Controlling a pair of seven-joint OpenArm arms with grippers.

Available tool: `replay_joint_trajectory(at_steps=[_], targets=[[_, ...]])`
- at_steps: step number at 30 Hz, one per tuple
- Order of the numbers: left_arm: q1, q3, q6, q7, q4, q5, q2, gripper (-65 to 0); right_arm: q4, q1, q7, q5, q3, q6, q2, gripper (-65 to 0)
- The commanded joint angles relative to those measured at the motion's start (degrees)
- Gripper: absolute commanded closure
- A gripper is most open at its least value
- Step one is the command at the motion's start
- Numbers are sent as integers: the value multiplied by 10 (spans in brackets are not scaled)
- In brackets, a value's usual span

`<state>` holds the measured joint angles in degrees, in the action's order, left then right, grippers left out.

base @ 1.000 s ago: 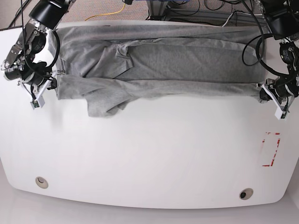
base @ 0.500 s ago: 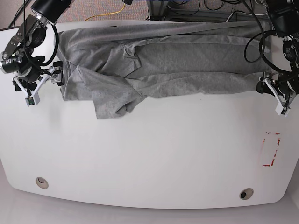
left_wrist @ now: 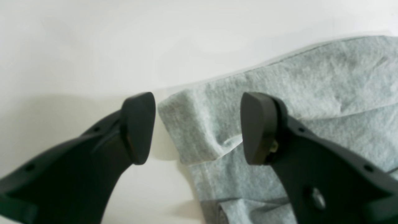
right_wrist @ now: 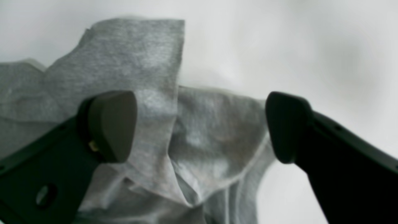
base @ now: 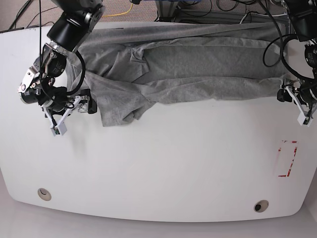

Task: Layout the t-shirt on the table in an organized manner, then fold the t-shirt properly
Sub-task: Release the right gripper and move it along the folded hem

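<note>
Right tool [base: 81, 105], at the left of the base view, is seen released: in its wrist view both pads [right_wrist: 113, 124] are spread wide over a crumpled sleeve, and nothing is pinched. Heather-grey t-shirt [base: 198, 69] is spread lengthwise along the far half of the white surface [base: 163, 173], its near edge doubled over in a long fold, with a bunched flap hanging toward the front near the right tool. Left tool [base: 292, 96], at the right of the base view, is likewise released; a folded hem corner [left_wrist: 192, 124] is framed between its fingers [left_wrist: 138, 124], ungripped. Step judged: layout not yet finished; no proper fold begun. Next move is judged to call for fresh grips on the near edge and bunched flap, so that the doubled cloth is drawn flat.
</note>
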<state>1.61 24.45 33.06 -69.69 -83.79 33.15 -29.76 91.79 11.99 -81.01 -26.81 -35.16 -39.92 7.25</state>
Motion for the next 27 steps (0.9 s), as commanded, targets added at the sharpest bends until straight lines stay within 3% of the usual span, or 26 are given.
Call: replay_joint_trajectory(at_steps=[1,7,10,15,27], targets=[[13,5,0,7,-21,7,-23,-407,-60,32,10,-9,-1,-1,4,-621],[14,7,0,7,-58,7,-24,-407,-177,68,44,-8,1,-1,5,-621],[14,7,0,7,-67,7,-24,-407,-221,83,62,-8,36,-1,6,-621],[15,7,0,7,-68,7,-24,-407,-234,85,92,-9,87,-1,6,-621],[15,6,1,7,-68,7,-24,-406,-242,70,92,-13,126,-1,-20,-620]])
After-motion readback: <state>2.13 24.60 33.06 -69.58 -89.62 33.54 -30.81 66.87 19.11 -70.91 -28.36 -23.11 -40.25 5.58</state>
